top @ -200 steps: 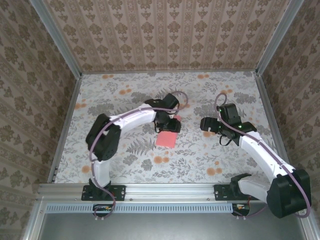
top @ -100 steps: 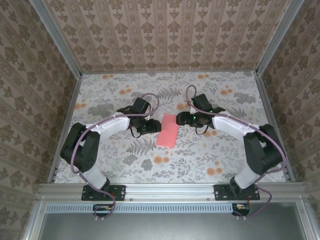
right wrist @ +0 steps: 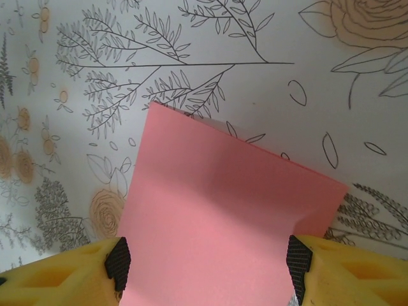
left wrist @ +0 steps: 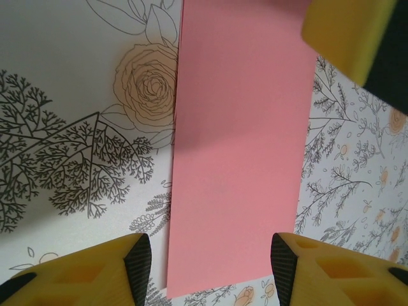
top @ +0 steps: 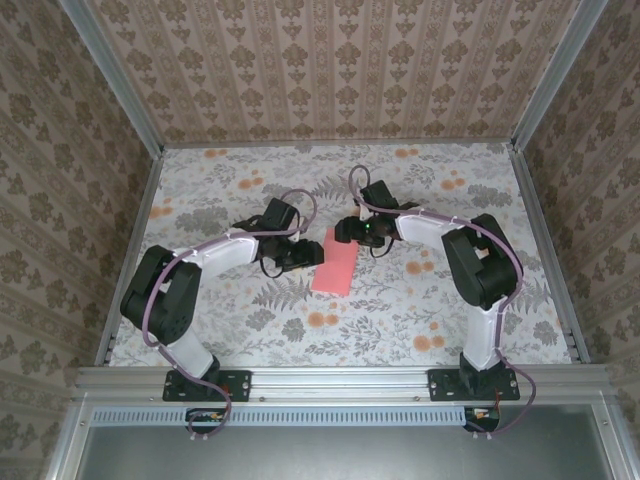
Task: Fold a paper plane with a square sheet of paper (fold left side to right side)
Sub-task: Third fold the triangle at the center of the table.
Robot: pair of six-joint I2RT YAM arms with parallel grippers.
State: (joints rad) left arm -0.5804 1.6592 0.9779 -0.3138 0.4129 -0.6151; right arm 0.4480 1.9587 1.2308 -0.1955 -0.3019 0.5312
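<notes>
The square sheet of paper (top: 334, 264) lies flat on the flowered cloth as a narrow salmon-pink rectangle, about twice as long as wide. A paper plane is out of view. My left gripper (top: 308, 254) sits low at the sheet's left side. In the left wrist view it (left wrist: 209, 271) is open, its pads either side of one short end of the sheet (left wrist: 237, 159) and clear of it. My right gripper (top: 346, 230) is at the far end. In the right wrist view it (right wrist: 209, 264) stands open, with the pads level with the long edges of the sheet (right wrist: 220, 217).
The flowered tablecloth (top: 240, 320) covers the whole table, ringed by patterned walls and an aluminium frame (top: 340, 380) along the near edge. A yellow finger (left wrist: 347, 35) of the right gripper shows at the top right of the left wrist view, over the sheet's far end.
The left gripper pulled back off the sheet to its left side, baring its full length. The right arm swung left to the sheet's far end, and its jaws narrowed.
</notes>
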